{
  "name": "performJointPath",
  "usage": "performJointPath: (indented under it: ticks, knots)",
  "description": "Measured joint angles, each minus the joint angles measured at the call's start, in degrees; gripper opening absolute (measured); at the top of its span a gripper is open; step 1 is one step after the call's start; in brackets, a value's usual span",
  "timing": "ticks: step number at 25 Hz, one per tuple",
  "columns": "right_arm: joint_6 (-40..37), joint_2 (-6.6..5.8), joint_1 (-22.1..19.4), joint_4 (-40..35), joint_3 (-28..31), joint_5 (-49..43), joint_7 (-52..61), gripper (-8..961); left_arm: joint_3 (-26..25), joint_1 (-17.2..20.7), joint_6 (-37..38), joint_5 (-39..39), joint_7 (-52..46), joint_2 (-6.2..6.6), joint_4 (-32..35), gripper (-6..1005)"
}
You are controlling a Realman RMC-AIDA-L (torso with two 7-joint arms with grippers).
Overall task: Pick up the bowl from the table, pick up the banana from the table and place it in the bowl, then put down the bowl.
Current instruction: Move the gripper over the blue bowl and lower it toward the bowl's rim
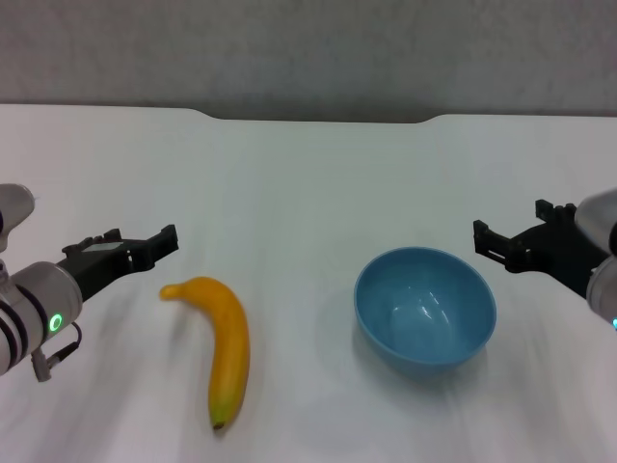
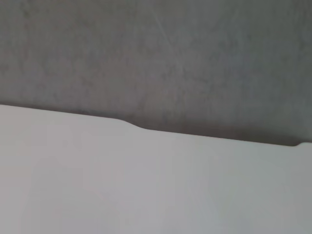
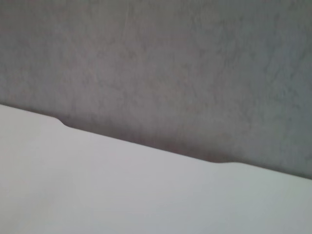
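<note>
Nearest to me lies the banana [image 1: 225, 354], flat on the white table [image 1: 308, 183], its dark tip toward me and its stubby stem pointing at my left side. Just beyond that stem hangs my left gripper [image 1: 154, 246], low over the tabletop and close to the fruit but not touching it; whether its fingers are parted or closed I cannot tell from here. To the right of the banana, clear of it, sits the light-blue bowl [image 1: 425, 309], upright and holding nothing. My right gripper [image 1: 494, 243] hovers just beside the bowl's far right rim, apart from it, and its fingers are parted. Both wrist cameras show only bare table and the notched far edge against a grey wall [image 2: 156, 53], so they give me no help with the grasp.

By my reckoning nothing is lifted yet: I am at the very first step, the approach to the bowl. Next my right claw needs to come down over the rim, one finger inside and one outside, then close and raise it level
</note>
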Motion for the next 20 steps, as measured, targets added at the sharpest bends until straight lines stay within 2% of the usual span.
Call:
performJointPath:
  ticks: [5, 9, 12, 16, 18, 20]
  knots:
    - [5.9, 0.38, -0.42, 4.46, 3.16, 2.2, 0.37, 889, -3.8, -0.29, -4.66, 0.53, 1.62, -0.02, 0.38, 846]
    - [5.06, 0.56, -0.91, 2.42, 7.96, 4.18, 2.1, 890, -6.14, -0.39, -6.32, 0.63, 1.96, -0.03, 1.22, 846]
    - [5.86, 0.33, -0.51, 1.49, 9.06, 6.43, 2.64, 890, -7.47, -0.38, -6.76, 0.68, 2.38, 0.04, 2.4, 846]
    - [12.74, 0.29, 2.13, 1.46, 10.32, 7.21, 1.84, 883, -8.96, -0.17, -7.4, 0.8, 5.06, 0.04, 3.12, 846]
    - [18.32, 0.29, 4.71, 1.46, 11.64, 7.31, 0.92, 883, -9.75, 0.03, -8.05, 0.8, 5.69, 0.01, 3.11, 846]
    - [19.31, 0.28, 5.27, 1.46, 11.91, 7.32, 0.71, 883, -10.2, 0.03, -8.39, 0.8, 5.75, 0.01, 3.12, 846]
